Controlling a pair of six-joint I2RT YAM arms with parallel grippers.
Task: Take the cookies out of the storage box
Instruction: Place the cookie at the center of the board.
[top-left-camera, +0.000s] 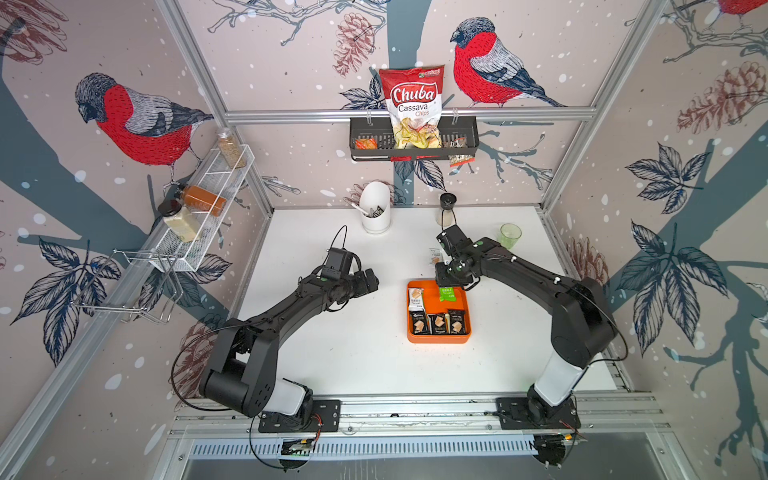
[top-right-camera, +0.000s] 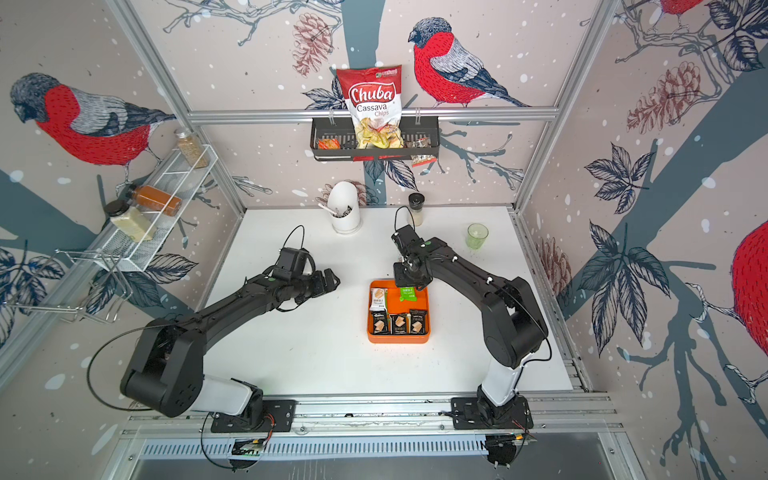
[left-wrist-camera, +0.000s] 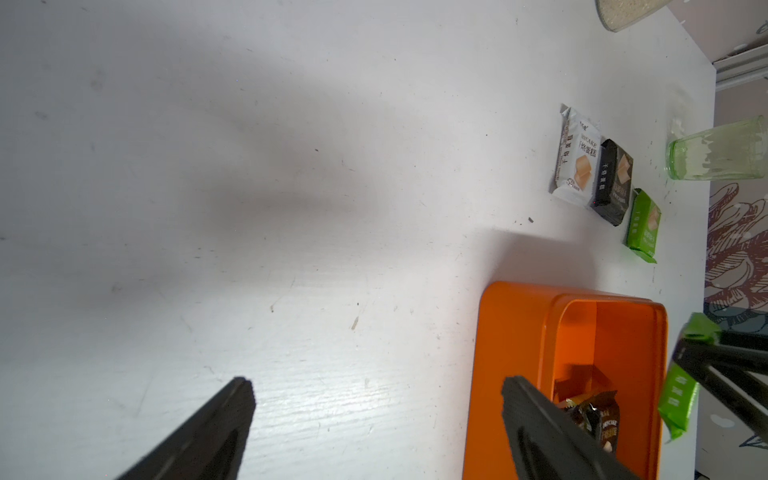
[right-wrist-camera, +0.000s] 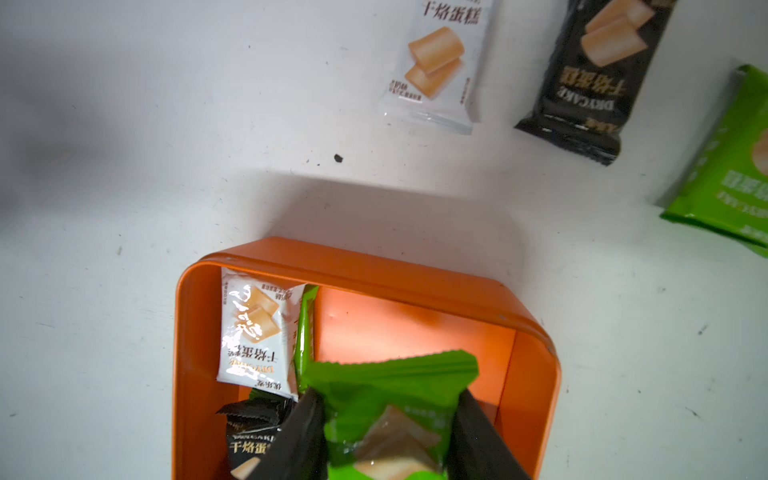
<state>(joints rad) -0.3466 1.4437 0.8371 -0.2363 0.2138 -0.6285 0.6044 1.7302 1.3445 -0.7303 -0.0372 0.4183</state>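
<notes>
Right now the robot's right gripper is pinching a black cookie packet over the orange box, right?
Not quite. The right wrist view shows the right gripper pinching a green cookie packet, not a black one, over the orange box.

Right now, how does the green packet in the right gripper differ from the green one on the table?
The held green packet is pinched between the fingers of the right gripper over the storage box; the loose green packet lies on the table beside a black packet. The held one is creased, the loose one flat. Both have bright green wrappers picturing a tan cracker.
</notes>
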